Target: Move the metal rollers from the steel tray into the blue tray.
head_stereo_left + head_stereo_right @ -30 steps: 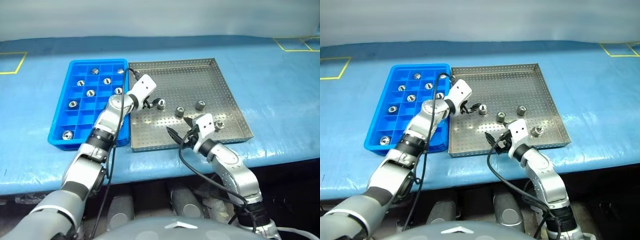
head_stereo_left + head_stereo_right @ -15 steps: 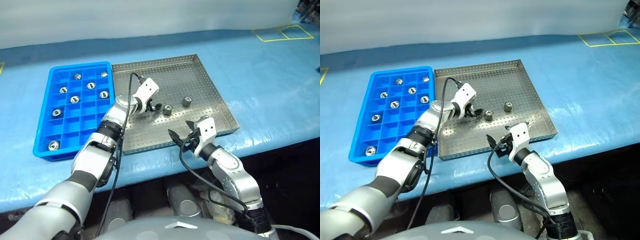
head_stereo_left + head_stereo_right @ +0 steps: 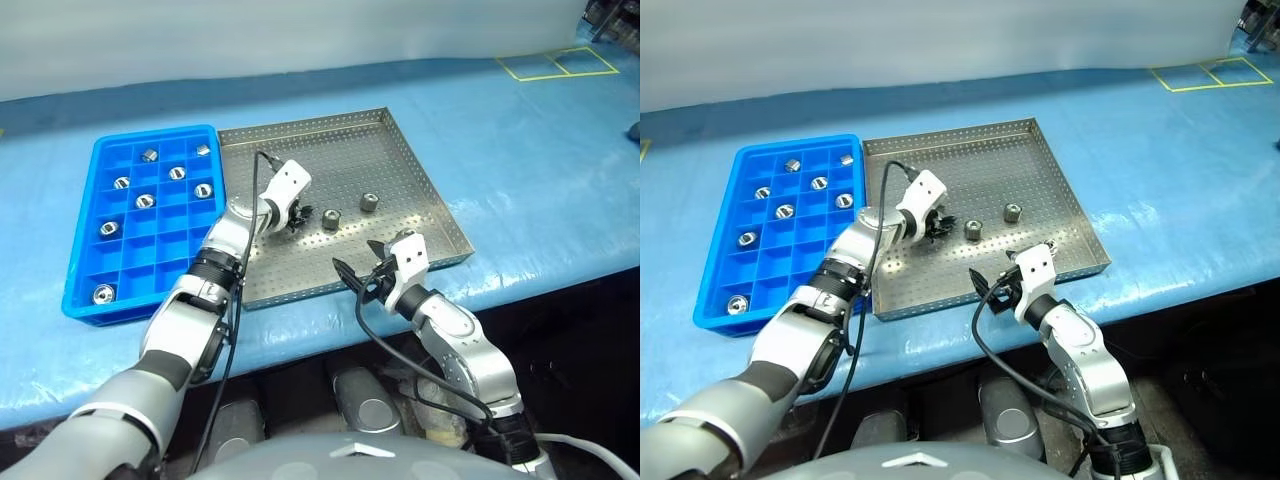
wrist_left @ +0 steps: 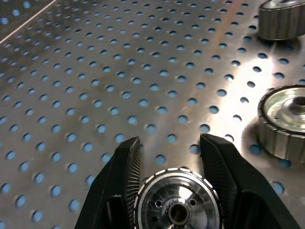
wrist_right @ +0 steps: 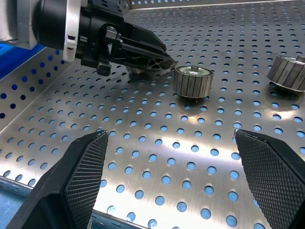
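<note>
Left tool [image 4: 169, 157]: fingers flanking a small shiny ribbed metal roller [image 4: 175, 205] on perforated square steel tray [image 3: 390, 150] | right tool [image 5: 171, 181]: spread wide, empty, over tray's near edge | two rollers [image 3: 331, 219] beside left tool | bright blue gridded plastic tray [image 3: 90, 270] left of steel tray, eight rollers inside

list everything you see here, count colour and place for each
blue tray: one, bright blue, left on the table
steel tray: one, silver, right of the blue tray
metal rollers: eight in blue tray cells; two loose on the steel floor; one between the left fingers
table cover: blue, yellow tape marks at far right
left gripper: black fingers around a roller
right gripper: open above the steel tray's near edge
</note>
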You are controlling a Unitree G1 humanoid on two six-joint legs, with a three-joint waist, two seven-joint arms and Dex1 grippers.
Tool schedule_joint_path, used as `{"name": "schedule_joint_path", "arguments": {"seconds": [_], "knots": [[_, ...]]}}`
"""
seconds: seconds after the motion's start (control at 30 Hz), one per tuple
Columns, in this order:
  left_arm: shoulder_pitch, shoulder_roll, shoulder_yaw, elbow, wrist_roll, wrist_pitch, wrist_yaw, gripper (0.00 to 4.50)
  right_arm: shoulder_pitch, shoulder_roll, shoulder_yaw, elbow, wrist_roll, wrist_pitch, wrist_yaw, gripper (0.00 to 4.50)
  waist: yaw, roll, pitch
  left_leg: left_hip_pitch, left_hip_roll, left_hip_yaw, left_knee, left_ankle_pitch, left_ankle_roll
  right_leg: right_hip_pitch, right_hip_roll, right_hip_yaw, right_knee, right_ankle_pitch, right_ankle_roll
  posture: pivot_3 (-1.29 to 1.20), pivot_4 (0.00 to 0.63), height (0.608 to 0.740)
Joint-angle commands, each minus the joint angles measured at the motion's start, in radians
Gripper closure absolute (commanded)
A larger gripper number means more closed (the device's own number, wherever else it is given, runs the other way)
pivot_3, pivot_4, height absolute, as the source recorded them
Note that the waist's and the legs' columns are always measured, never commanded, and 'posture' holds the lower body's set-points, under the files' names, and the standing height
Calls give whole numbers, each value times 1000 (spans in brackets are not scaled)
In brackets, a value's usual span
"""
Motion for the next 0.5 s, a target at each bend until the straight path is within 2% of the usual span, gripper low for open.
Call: {"name": "schedule_joint_path", "arguments": {"seconds": [0.03,0.27,0.4,0.5], "knots": [[11,0,72,-135,-44,15,58,2757,-13,6,-4,-11,1,-22,2,0,4,0,0,-1,0,0,0,0,0,0,0,0,0,0,0,-213,150,740],[96,-37,207,-400,-85,-5,261,2757,-31,8,8,15,0,-27,15,0,13,0,0,-1,0,0,0,0,0,-1,-1,0,-1,0,0,-161,150,740],[138,-71,293,-511,-55,15,485,2757,-52,7,18,36,2,-26,31,0,30,0,0,-1,0,0,0,0,0,-1,0,0,0,0,0,-114,150,740],[161,-74,338,-536,52,38,733,2757,-75,2,30,56,0,-21,52,0,46,0,0,0,0,0,0,0,0,0,0,0,0,0,0,-72,150,740]]}}
